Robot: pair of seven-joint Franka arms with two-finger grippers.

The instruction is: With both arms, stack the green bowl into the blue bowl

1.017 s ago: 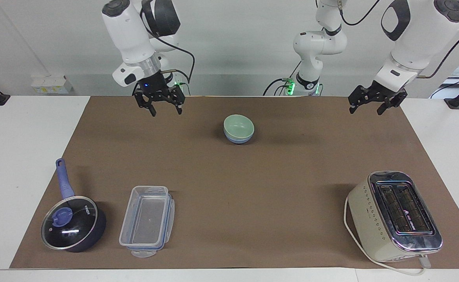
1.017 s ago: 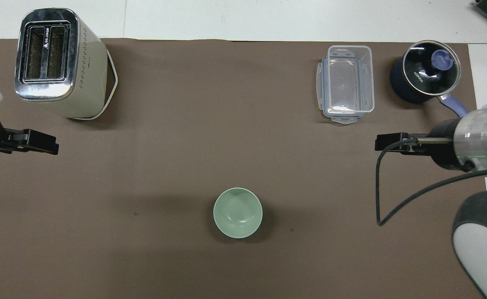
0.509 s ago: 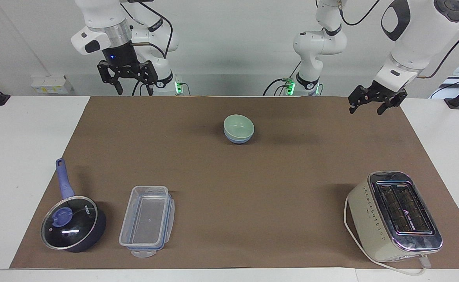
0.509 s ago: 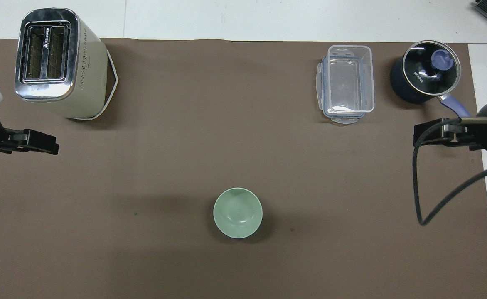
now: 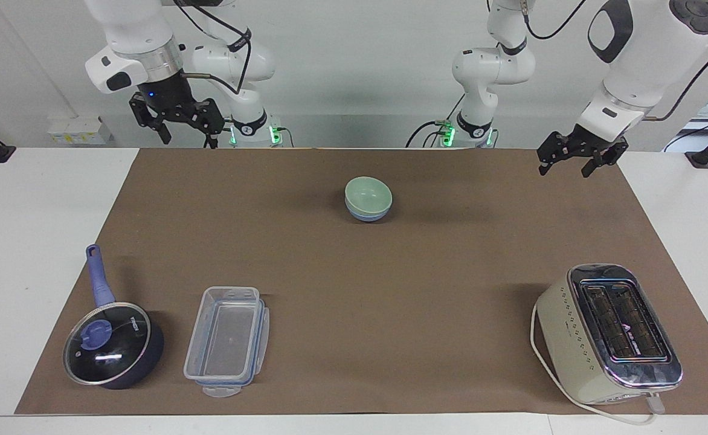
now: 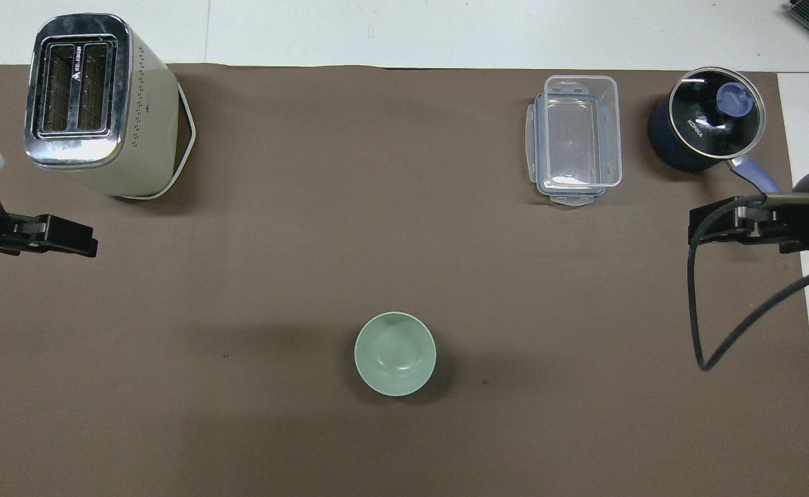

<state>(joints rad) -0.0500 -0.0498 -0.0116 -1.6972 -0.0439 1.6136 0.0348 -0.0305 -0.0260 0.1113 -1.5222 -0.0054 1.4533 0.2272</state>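
The green bowl [image 5: 367, 193] sits nested in the blue bowl [image 5: 366, 215] on the brown mat, in the middle of the table's width and near the robots. In the overhead view only the green bowl [image 6: 395, 353] shows; the blue bowl is hidden under it. My right gripper [image 5: 188, 139] is open and empty, raised over the mat's edge at the right arm's end, well apart from the bowls; it also shows in the overhead view [image 6: 712, 226]. My left gripper [image 5: 563, 171] is open and empty, raised over the mat's edge at the left arm's end, where it waits [image 6: 70, 238].
A cream toaster [image 5: 608, 332] stands farther from the robots at the left arm's end. A clear plastic container [image 5: 227, 339] and a dark blue lidded saucepan [image 5: 112, 344] stand farther from the robots at the right arm's end. The brown mat [image 5: 390, 302] covers the table.
My right gripper has risen and drawn back toward the right arm's end. The left arm and the bowls have not moved.
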